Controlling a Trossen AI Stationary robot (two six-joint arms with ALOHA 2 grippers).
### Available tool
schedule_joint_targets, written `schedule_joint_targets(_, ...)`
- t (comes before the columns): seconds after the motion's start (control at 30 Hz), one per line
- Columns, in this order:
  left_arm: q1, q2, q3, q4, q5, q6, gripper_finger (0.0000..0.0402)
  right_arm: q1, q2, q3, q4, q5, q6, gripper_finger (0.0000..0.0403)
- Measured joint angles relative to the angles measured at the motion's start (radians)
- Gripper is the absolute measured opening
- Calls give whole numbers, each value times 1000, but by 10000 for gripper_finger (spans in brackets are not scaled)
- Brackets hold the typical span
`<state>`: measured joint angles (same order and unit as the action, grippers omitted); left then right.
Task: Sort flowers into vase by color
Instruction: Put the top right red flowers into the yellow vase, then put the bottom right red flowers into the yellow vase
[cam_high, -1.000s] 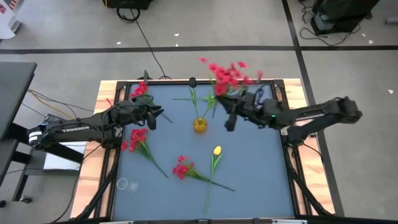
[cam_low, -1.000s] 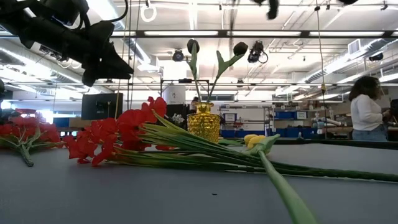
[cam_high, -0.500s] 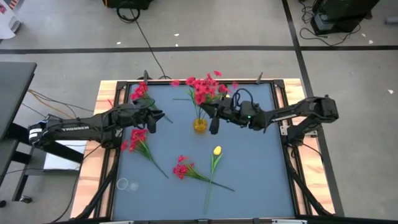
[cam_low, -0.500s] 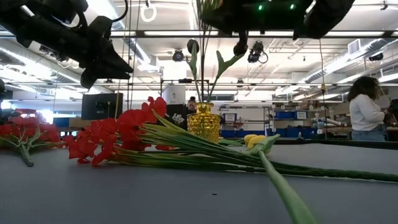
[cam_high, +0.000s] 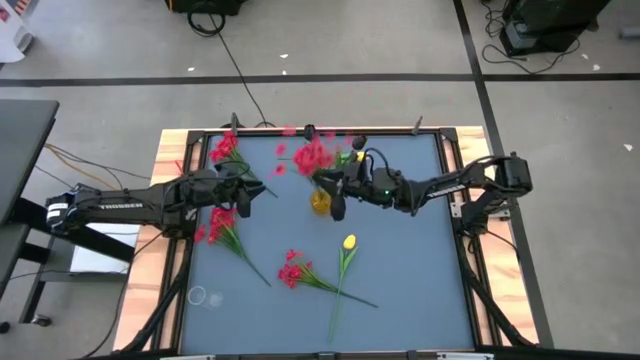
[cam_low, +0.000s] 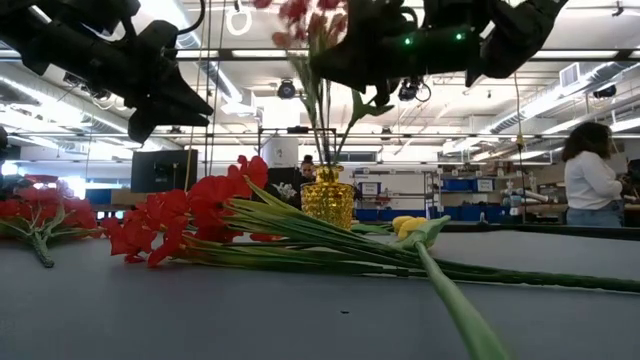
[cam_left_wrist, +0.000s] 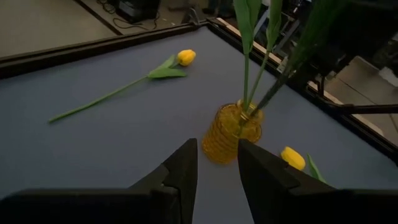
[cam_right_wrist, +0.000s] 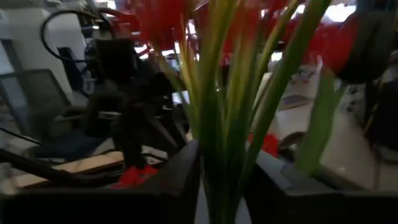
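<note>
Releasing a red flower bunch (cam_high: 312, 157) upright, the right gripper (cam_high: 338, 190) has its fingers opening around the green stems directly over the yellow glass vase (cam_high: 320, 200); in the low view the stem ends reach the vase mouth beside stems already standing inside. Left gripper (cam_high: 250, 186) hovers near the vase on its other side, fingers apart on nothing. Remaining on the table (cam_high: 420, 280): a yellow tulip (cam_high: 348, 243), red bunches (cam_high: 222, 222) and (cam_high: 293, 270), another red bunch (cam_high: 224, 146) by the far edge. Judged: task mid-way, most flowers unsorted.
</note>
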<state>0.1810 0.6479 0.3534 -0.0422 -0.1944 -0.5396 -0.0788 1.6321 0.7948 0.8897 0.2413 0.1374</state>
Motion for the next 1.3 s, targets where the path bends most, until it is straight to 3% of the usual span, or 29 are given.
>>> schedule_joint_targets(0.17, 0, 0, 0, -6, -3, -5, 121, 1, -3, 0, -84, 5, 123, 186)
schedule_joint_targets(0.3, 0, 0, 0, -20, -3, -40, 121, 6, -68, 0, -252, 120, 319, 223)
schedule_joint_targets(0.5, 0, 0, 0, -36, -3, -52, 121, 35, -235, 0, -466, 168, 330, 230)
schedule_joint_targets(0.73, 0, 0, 0, -38, -13, -53, 121, 102, -372, 0, -808, 77, 437, 229)
schedule_joint_targets(0.9, 0, 0, 0, -37, -26, -64, 121, 207, -333, 0, -842, -6, 401, 229)
schedule_joint_targets(1.13, -9, 0, 0, -51, -30, -105, 121, 352, -172, 2, -776, -38, 384, 228)
schedule_joint_targets(1.3, -11, 0, 0, -172, -49, -111, 121, 402, -22, 112, -771, -71, 337, 228)
